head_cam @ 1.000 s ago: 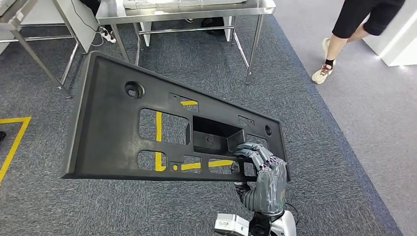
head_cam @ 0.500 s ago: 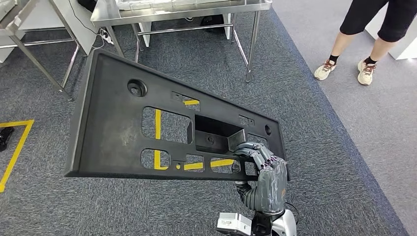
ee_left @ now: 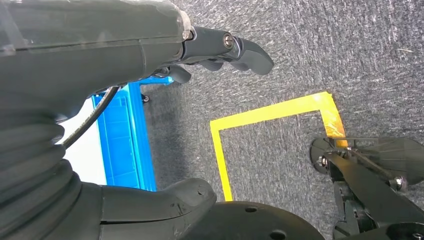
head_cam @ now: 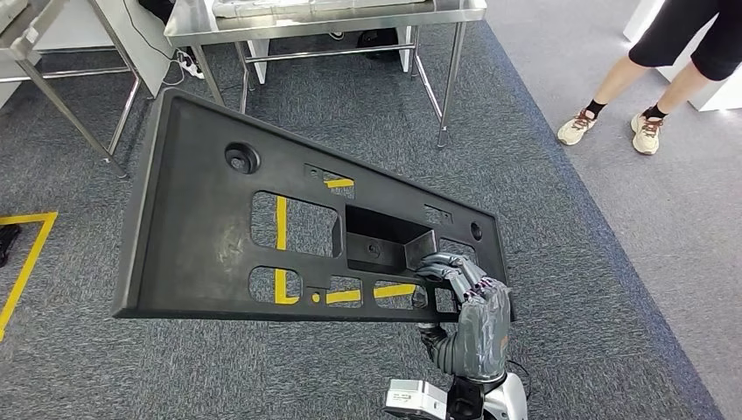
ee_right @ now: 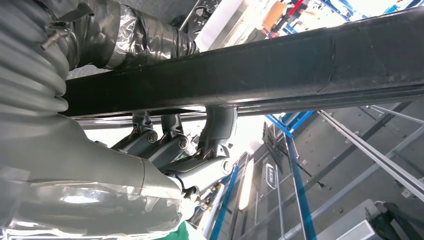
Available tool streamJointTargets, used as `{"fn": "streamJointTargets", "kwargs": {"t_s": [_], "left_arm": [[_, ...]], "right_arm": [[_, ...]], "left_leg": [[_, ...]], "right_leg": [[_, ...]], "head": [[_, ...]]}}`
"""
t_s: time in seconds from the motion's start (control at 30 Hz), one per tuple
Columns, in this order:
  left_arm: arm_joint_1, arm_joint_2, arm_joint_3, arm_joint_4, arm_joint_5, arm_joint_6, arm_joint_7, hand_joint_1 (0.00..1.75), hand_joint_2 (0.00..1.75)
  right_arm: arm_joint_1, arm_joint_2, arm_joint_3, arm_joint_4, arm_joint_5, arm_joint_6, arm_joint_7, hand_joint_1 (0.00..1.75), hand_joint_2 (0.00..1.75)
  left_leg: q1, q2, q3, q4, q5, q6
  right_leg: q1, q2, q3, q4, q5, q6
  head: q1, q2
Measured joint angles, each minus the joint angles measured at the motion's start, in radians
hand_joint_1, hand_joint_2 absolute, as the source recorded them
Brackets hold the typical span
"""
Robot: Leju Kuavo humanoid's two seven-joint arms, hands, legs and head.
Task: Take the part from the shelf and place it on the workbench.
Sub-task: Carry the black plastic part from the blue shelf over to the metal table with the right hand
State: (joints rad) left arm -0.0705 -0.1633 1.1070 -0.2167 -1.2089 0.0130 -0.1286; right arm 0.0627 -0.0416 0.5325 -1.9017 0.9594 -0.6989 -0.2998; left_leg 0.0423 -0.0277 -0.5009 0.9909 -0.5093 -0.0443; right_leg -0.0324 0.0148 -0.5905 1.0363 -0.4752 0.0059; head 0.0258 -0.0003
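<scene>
Head view: right hand (head_cam: 464, 306) apparently grips part (head_cam: 201, 219).

Right hand (head_cam: 468, 315) gripping, left hand (ee_left: 115, 45) empty.

A workshop: steel workbench (head_cam: 324, 17), grey carpet (head_cam: 542, 227) (yellow floor tape (head_cam: 22, 254)).

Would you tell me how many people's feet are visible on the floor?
1: at the upper right of the head view, in light sneakers on the pale floor beside the carpet. Others may stand out of frame.
</scene>
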Motion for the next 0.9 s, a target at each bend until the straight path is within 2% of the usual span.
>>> {"fn": "streamJointTargets", "kwargs": {"t_s": [0.5, 0.6, 0.67, 0.73, 0.77, 0.8, 0.87, 0.9], "left_arm": [[0.0, 0.0, 0.0, 0.0, -0.003, 0.0, -0.001, 0.0, 1.75], [0.0, 0.003, 0.0, 0.0, -0.005, -0.003, -0.007, 0.0, 1.75], [-0.001, 0.004, 0.0, 0.0, -0.005, -0.004, -0.009, 0.0, 1.75], [-0.001, 0.003, 0.0, 0.0, -0.005, -0.007, -0.01, 0.0, 1.75], [-0.001, 0.002, 0.0, 0.0, -0.005, -0.009, -0.01, 0.0, 1.75], [-0.001, 0.001, 0.0, 0.0, -0.005, -0.011, -0.01, 0.0, 1.75], [0.0, 0.0, 0.0, 0.0, -0.005, -0.016, -0.009, 0.0, 1.75], [0.001, 0.0, 0.0, 0.0, -0.004, -0.017, -0.009, 0.0, 1.75]], "right_arm": [[0.0, 0.0, 0.0, 0.0, 0.0, 0.0, 0.002, 1.75, 1.75], [-0.001, 0.0, 0.0, 0.0, 0.0, 0.0, 0.005, 1.75, 1.75], [-0.002, 0.001, 0.0, 0.0, 0.0, 0.0, 0.006, 1.75, 1.75], [-0.003, 0.002, 0.0, -0.002, -0.001, 0.0, 0.006, 1.75, 1.75], [-0.004, 0.002, 0.0, -0.003, -0.001, 0.0, 0.006, 1.75, 1.75], [-0.006, 0.002, 0.001, -0.004, -0.001, 0.0, 0.006, 1.75, 1.75], [-0.007, 0.001, 0.001, -0.004, -0.001, 0.0, 0.007, 1.75, 1.75], [-0.006, 0.001, 0.001, -0.004, 0.0, 0.0, 0.007, 1.75, 1.75]], "left_leg": [[0.0, 0.001, -0.001, 0.006, -0.003, 0.004], [-0.001, 0.002, -0.006, 0.016, -0.007, 0.016], [-0.003, 0.003, -0.008, 0.013, -0.008, 0.027], [0.003, 0.003, 0.01, -0.02, 0.002, 0.041], [0.006, 0.004, 0.023, -0.038, 0.009, 0.049], [0.009, 0.005, 0.035, -0.052, 0.015, 0.054], [0.007, 0.007, 0.046, -0.057, 0.012, 0.057], [0.007, 0.007, 0.052, -0.056, 0.006, 0.054]], "right_leg": [[-0.003, 0.0, 0.001, -0.001, 0.001, 0.002], [-0.01, -0.001, 0.0, -0.004, 0.004, 0.01], [-0.009, -0.002, 0.003, -0.011, 0.006, 0.018], [-0.007, -0.004, 0.009, -0.015, 0.005, 0.027], [-0.005, -0.005, 0.003, 0.002, -0.004, 0.029], [-0.003, -0.006, -0.015, 0.042, -0.022, 0.029], [-0.003, -0.008, -0.085, 0.165, -0.068, 0.03], [-0.005, -0.008, -0.117, 0.213, -0.075, 0.033]], "head": [[0.0, 0.0], [0.0, 0.0], [0.0, 0.0], [0.0, 0.0], [0.0, 0.0], [0.001, 0.0], [0.001, 0.0], [0.001, 0.0]]}}
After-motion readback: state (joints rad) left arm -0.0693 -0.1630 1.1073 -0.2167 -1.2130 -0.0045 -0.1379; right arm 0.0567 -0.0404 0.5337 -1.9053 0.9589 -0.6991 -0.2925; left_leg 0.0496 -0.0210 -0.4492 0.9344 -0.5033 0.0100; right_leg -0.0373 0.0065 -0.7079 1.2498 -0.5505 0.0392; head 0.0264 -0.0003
